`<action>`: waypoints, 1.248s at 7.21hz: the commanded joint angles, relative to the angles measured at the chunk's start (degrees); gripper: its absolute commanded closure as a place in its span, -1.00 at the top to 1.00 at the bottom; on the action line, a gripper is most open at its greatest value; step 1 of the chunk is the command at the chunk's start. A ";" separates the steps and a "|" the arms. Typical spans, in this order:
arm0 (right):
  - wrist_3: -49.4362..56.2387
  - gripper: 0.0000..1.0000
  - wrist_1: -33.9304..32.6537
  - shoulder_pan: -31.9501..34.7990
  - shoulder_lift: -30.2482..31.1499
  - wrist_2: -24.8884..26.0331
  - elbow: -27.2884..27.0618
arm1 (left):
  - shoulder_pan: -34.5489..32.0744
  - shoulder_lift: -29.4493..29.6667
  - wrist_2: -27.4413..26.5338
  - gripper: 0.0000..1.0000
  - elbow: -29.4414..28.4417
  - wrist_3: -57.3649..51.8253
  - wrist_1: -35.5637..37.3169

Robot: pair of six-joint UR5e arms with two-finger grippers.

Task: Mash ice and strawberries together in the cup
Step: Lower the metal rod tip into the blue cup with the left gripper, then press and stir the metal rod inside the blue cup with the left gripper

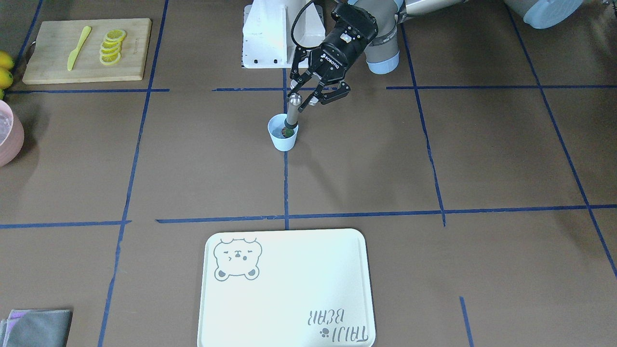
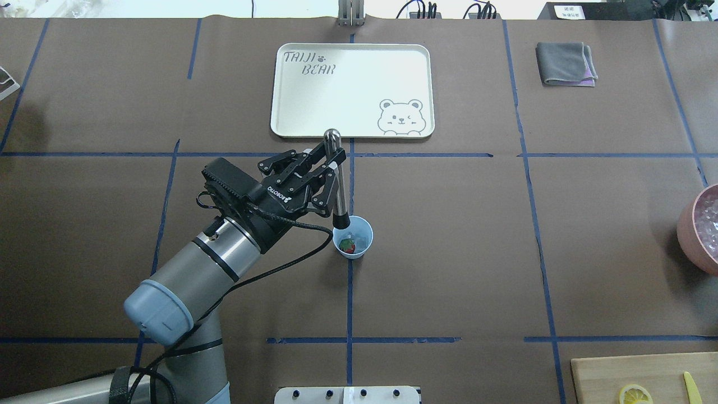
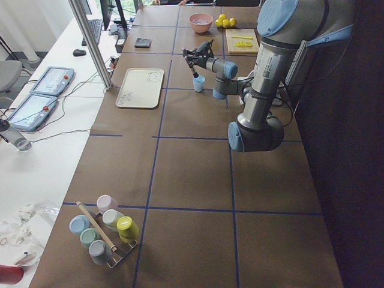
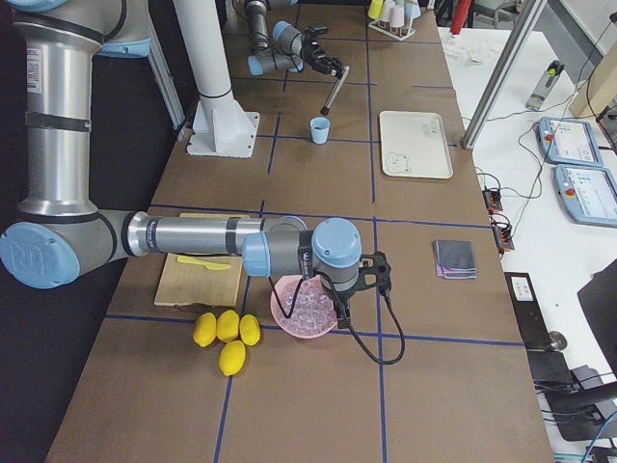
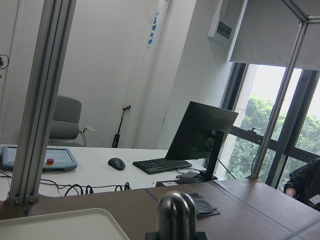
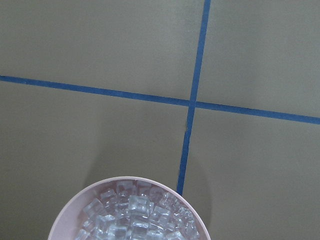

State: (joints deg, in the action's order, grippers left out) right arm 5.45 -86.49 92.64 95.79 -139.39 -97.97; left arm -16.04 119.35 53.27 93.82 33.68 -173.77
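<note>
The left arm reaches forward, its end effector point(image 2: 332, 163) held nearly level, fingers clamped on a metal rod point(image 2: 338, 191). The right arm lies stretched low and level, end effector point(image 4: 349, 285) pointing down, its fingers wide open.

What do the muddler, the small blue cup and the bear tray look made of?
The muddler has a polished metal shaft, probably steel, with bright glints on its rounded top; its black tip looks like plastic or rubber. The cup looks like light-blue matte plastic, evenly coloured. The tray is pale cream and smooth with a printed bear; plastic or coated metal, I cannot tell.
</note>
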 commanded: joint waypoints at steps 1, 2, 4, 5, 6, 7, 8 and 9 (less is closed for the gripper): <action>0.00 0.99 0.00 0.00 -0.08 0.00 0.06 | 1.53 1.57 -2.02 -1.00 -2.14 0.07 0.01; 0.00 0.99 0.00 0.00 -0.08 0.00 0.06 | 1.80 1.58 -2.37 -1.00 -2.15 0.07 0.01; 0.00 0.99 0.00 0.00 -0.08 0.00 0.24 | 2.24 1.67 -2.47 -1.00 -2.68 0.07 0.09; 0.00 0.99 0.00 0.00 -0.08 0.00 0.24 | 2.33 1.93 -2.81 -1.00 -3.64 0.16 0.01; 0.00 0.99 0.00 0.00 -0.08 0.00 0.24 | 2.41 1.85 -2.82 -1.00 -3.65 0.25 0.01; 0.00 0.99 0.00 0.00 -0.08 0.00 0.24 | 2.50 1.85 -2.90 -1.00 -3.73 0.25 0.01; 0.00 0.99 0.00 0.00 0.01 0.00 0.24 | 2.59 1.93 -2.99 -1.00 -4.34 0.34 0.01; 0.00 0.99 -0.09 0.00 -0.17 0.00 0.32 | 2.94 2.11 -3.69 -1.00 -5.05 0.51 -0.08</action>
State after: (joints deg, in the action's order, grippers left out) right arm 5.45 -86.51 92.64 95.72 -139.39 -97.71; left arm -13.39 121.32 50.13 89.49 34.03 -173.78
